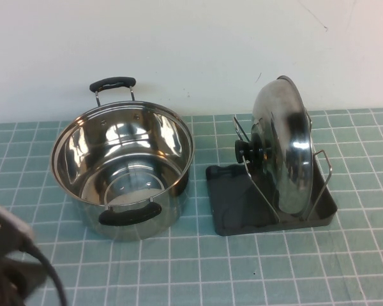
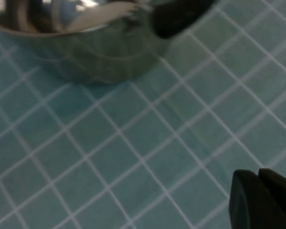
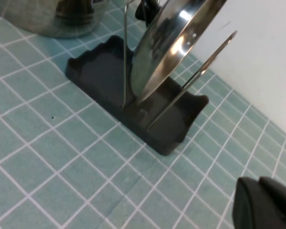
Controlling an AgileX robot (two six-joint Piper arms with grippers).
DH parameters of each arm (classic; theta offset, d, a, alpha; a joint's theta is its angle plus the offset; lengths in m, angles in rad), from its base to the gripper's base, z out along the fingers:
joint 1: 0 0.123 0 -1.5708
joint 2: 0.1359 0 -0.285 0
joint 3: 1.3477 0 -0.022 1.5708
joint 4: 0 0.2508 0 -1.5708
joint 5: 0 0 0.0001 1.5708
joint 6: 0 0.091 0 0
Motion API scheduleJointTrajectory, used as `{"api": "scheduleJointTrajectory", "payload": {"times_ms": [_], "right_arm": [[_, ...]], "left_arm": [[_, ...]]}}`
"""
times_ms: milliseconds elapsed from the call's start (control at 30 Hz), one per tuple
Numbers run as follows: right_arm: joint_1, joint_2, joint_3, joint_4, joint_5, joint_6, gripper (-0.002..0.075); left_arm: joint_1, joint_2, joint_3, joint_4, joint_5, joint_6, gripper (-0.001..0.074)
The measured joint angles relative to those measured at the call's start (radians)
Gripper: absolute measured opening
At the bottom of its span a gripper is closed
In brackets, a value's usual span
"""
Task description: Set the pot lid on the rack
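Lid placement looks done. The pot lid (image 1: pixel 283 148) stands on edge in the rack (image 1: pixel 233 210), leaning between the wire loops (image 1: pixel 323 167), black knob (image 1: pixel 248 152) facing 9 o'clock toward the pot (image 1: pixel 122 169). Nothing grips it. Judged step: release finished, arms pulled clear. Next move likely calls only for parking both arms without brushing the lid, which sits high and could tip if knocked.

Left gripper (image 2: pixel 263 199): well above the mat just off the pot's near wall; in the high view the arm shows at 7 o'clock of the table. Only dark fingertips show, pressed together with no gap, holding nothing. Right gripper (image 3: pixel 264 204): out of the high view; its wrist camera looks at the rack from a short way off. Fingertips likewise together, empty.

Materials:
- Lid: domed polished steel, mirror-bright, thin rim resting in the tray's floor.
- Rack: dark grey matte plastic tray, squarish, scalloped raised edge; thin bent steel wires upright.
- Pot: polished steel, round, straight-walled, open and empty, two black handles, at 9 o'clock of the rack, near but apart.
- Mat (image 1: pixel 242 268): teal, pale grid lines, flat, matte.
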State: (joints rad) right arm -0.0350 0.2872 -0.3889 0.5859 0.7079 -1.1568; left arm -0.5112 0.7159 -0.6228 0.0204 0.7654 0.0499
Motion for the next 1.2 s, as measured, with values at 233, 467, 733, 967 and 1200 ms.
{"api": "scheduleJointTrajectory", "payload": {"times_ms": [233,467,733,967,1200], "right_arm": [[0.0,-0.043,0.036,0.015,-0.01,0.037,0.0001],[0.0,-0.043,0.037,0.046,-0.01,0.039,0.0001],[0.0,-0.043,0.037,0.052,-0.001,0.039,0.0001],[0.0,-0.043,0.037,0.052,0.0,0.039,0.0001],[0.0,-0.043,0.037,0.052,0.0,0.039,0.0001]], "left_arm": [[0.0,-0.164,0.086,0.355,-0.163,-0.446,-0.0001],[0.0,-0.401,0.221,0.352,-0.24,-0.501,-0.0001],[0.0,-0.651,0.397,0.328,-0.351,-0.505,-0.0001],[0.0,-0.692,0.432,0.327,-0.392,-0.505,-0.0001],[0.0,-0.692,0.432,0.323,-0.39,-0.499,-0.0001]]}}
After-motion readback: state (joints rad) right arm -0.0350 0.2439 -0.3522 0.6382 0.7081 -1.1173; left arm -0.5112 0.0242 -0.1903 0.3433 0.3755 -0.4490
